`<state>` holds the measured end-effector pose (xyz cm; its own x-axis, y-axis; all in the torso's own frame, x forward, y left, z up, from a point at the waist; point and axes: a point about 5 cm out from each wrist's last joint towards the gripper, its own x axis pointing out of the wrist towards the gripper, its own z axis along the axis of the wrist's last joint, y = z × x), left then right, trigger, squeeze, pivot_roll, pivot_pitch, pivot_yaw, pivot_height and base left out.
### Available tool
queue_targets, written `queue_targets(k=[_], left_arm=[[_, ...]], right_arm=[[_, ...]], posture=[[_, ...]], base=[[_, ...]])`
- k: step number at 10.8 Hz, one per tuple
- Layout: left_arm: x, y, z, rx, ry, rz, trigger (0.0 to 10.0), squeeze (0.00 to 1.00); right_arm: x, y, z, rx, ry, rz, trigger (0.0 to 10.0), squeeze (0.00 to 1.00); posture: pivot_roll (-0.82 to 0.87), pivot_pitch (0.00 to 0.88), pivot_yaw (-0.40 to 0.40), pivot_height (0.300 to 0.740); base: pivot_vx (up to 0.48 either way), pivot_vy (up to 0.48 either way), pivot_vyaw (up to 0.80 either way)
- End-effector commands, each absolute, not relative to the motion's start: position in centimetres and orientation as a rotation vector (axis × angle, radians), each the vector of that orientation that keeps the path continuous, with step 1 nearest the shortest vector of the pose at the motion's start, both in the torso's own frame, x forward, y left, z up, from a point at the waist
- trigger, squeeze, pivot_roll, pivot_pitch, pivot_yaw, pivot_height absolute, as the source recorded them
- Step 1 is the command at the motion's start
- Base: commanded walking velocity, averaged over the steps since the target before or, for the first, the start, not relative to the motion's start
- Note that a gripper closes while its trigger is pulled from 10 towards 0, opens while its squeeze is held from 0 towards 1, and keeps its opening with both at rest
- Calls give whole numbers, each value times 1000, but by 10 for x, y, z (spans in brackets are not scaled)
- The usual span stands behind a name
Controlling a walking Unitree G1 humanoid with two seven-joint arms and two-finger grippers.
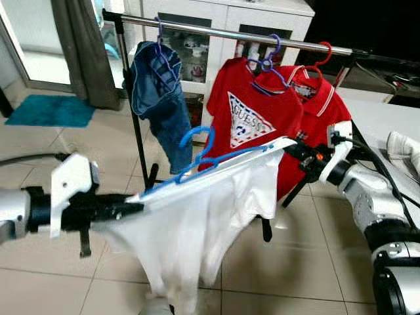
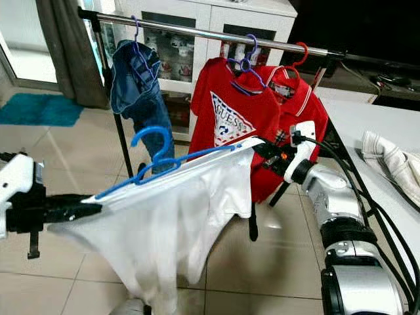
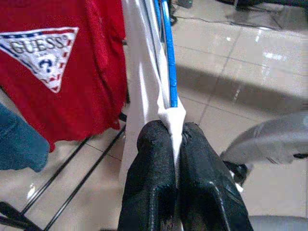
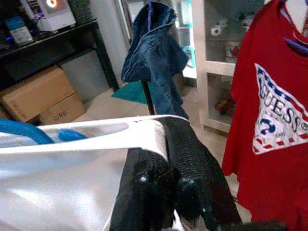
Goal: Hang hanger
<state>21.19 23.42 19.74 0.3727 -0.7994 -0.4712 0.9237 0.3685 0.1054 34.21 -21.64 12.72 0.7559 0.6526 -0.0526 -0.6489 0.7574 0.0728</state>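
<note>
A robot holds a blue hanger (image 1: 197, 154) draped with a white shirt (image 1: 197, 230) across the middle of the frame, in front of a metal clothes rail (image 1: 243, 33) that runs along the top. The left gripper (image 3: 177, 137), at lower left, is pinched tight on one shoulder end of the shirt and hanger; the right gripper (image 4: 166, 159), at centre right, is clamped on the other end. On the rail hang a denim garment (image 1: 157, 98) at upper left and two red shirts (image 1: 262, 111) at upper right, with a free stretch between them. The hanger looks light and fairly stiff, the shirt soft and apt to slide, so gripping both ends seems wise. The hook (image 1: 193, 138) stands below the rail, not yet hung.
</note>
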Motion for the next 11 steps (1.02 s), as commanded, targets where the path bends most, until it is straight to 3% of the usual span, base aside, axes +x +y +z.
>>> queue_targets(k=[1,3,5,7,9,11], left_arm=[[209,236,195,427,429,-1165,0,0],[214,236,194,460,440,-1176,0,0],[229,249,191,563,480,-1094,0,0],[236,257,195,605,466,-1029,0,0],[234,258,196,604,468,-1047,0,0],[234,248,190,610,492,-1149,0,0]], right_arm=[[347,-236,148,22,5,648,0,0],[347,-226,153,-24,-7,739,0,0],[337,-217,147,-222,70,903,0,0],[337,-231,139,-352,145,825,0,0],[336,-240,142,-353,140,802,0,0],[332,-224,146,-371,106,940,0,0]], posture=[[191,0,-90,740],[192,0,-83,740],[181,0,-65,740],[176,0,-59,740],[182,0,-65,740],[193,0,-82,740]], base=[[0,0,0],[0,0,0],[0,0,0],[0,0,0],[0,0,0],[0,0,0]])
